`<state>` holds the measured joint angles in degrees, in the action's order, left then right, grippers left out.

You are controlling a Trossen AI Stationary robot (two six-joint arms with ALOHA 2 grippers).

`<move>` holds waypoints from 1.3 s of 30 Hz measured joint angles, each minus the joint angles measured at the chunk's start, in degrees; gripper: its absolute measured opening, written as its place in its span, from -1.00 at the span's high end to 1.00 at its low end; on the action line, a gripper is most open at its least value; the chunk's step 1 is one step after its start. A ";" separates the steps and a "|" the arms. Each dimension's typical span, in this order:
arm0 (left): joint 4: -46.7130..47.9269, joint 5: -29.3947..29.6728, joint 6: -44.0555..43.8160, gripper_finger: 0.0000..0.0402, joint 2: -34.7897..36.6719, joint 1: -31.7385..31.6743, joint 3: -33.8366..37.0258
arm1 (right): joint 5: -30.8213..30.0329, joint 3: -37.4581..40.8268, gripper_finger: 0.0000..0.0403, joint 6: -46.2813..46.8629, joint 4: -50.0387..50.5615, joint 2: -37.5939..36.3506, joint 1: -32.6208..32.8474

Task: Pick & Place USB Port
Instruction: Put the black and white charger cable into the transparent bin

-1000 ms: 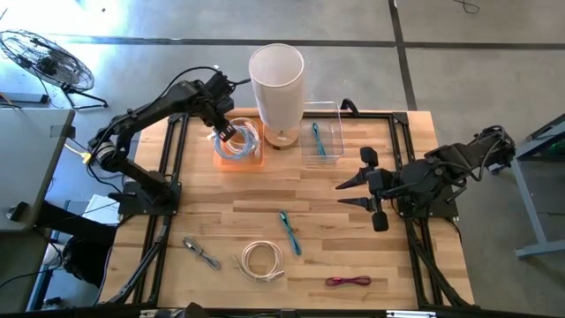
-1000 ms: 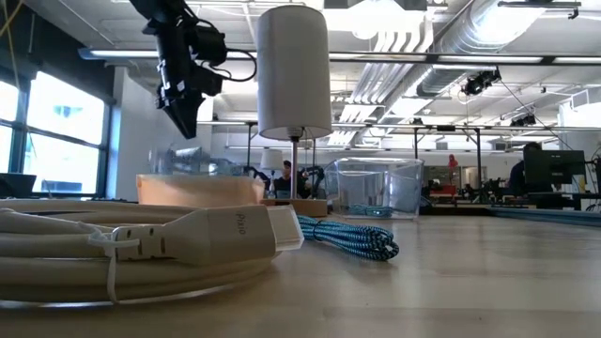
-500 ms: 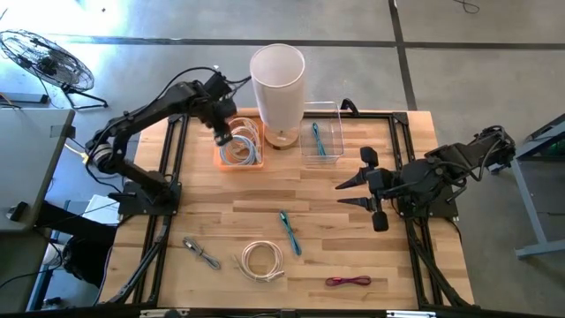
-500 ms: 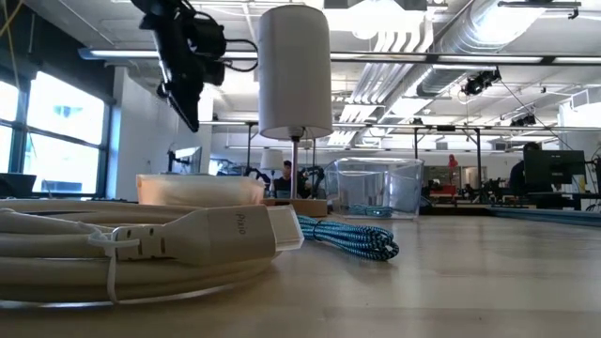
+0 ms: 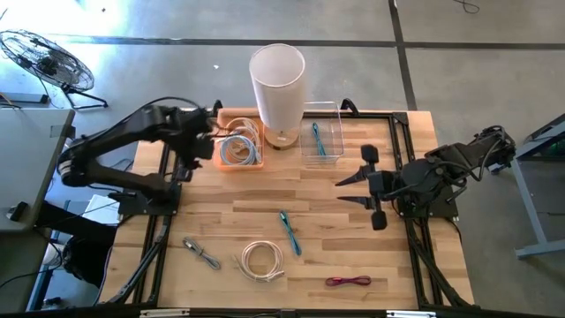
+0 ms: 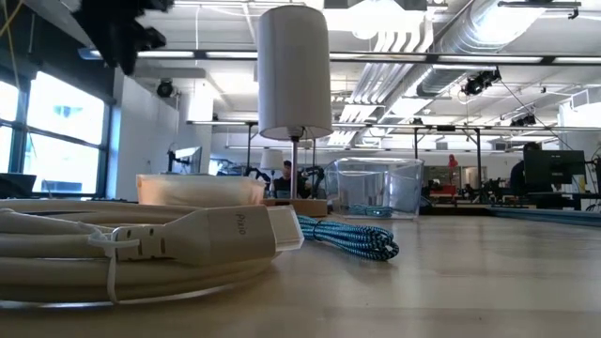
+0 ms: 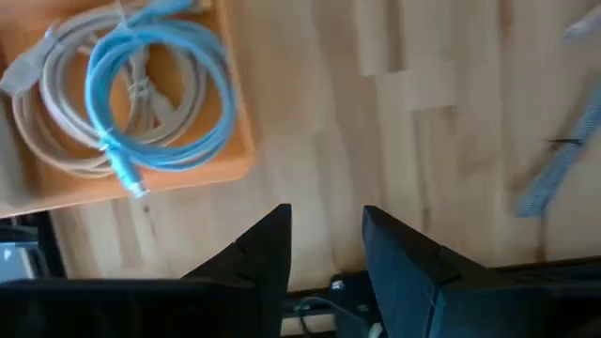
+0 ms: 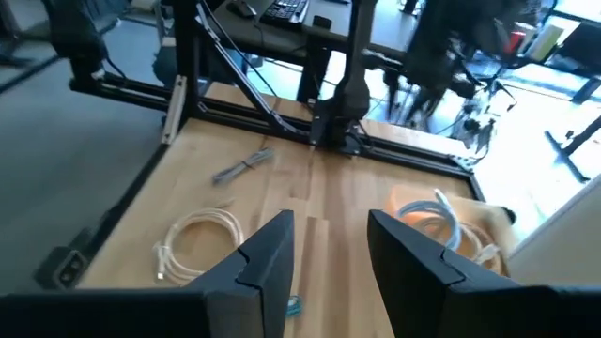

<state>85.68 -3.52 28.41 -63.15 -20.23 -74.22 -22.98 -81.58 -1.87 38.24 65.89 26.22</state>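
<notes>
Wooden bench (image 5: 353, 238) carries loose cables; the white coiled cable (image 5: 262, 260), light and floppy, looks best pinched across its bundled loops. Left tool (image 5: 190, 162) beside the orange tray (image 5: 221, 163) and right tool (image 5: 350, 193) both gape, holding nothing.

Table (image 5: 353, 230) lying under both arms. Lamp (image 5: 277, 84) standing at the far edge, middle. Tray (image 5: 221, 159) sitting just left of the lamp base, holding coiled cables (image 5: 238, 146). Clear box (image 5: 334, 115) sitting just right of the lamp, one cable (image 5: 318, 140) lying inside it. Left gripper (image 5: 187, 165) hanging beside the tray's left edge, over the table's left rail. Right gripper (image 5: 347, 192) hovering right of centre, below the clear box, pointing left. Near edge: small grey cable (image 5: 202, 253) lying left, coiled cable (image 5: 263, 261) lying right of it, braided cable (image 5: 290, 233) lying just beyond, thin cable (image 5: 348, 282) lying farthest right. Fan (image 5: 44, 60) standing on the floor, off the far left corner.
</notes>
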 joint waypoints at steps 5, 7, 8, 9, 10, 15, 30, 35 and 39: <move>0.27 -0.85 -8.25 0.36 5.10 7.72 0.00 | -1.09 -0.04 0.36 -2.08 -0.55 0.00 0.00; 0.31 -2.77 -10.50 0.36 6.77 11.47 0.00 | -1.09 -0.09 0.36 -2.92 -0.73 0.00 0.00; 0.33 -3.57 -11.64 0.36 7.35 13.62 0.00 | -1.08 -0.09 0.36 -3.22 -0.89 0.00 0.00; 0.34 -3.91 -13.05 0.36 7.60 16.12 0.00 | -1.08 -0.09 0.36 -3.42 -1.14 0.00 0.00; 0.34 -4.25 -14.48 0.36 7.73 18.78 0.00 | -1.08 -0.09 0.36 -3.59 -1.39 0.00 0.00; 1.18 -4.58 -18.34 0.36 6.64 31.84 0.02 | -1.09 -0.09 0.36 -3.76 -2.18 -0.01 0.00; -13.95 -1.60 -29.37 0.36 -3.42 52.15 15.03 | -1.06 -0.09 0.36 -0.96 -3.18 -0.01 0.02; -21.02 -0.71 -34.08 0.36 -5.23 57.15 19.72 | -1.06 -0.09 0.36 -1.01 -4.92 -0.02 0.02; -23.91 1.39 -36.62 0.36 -6.05 61.24 20.74 | -1.07 -0.09 0.36 -1.14 -6.68 -0.01 0.02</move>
<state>61.77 -2.14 -8.21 -69.19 41.00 -53.47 -24.05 -81.67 -3.01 31.56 65.88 26.24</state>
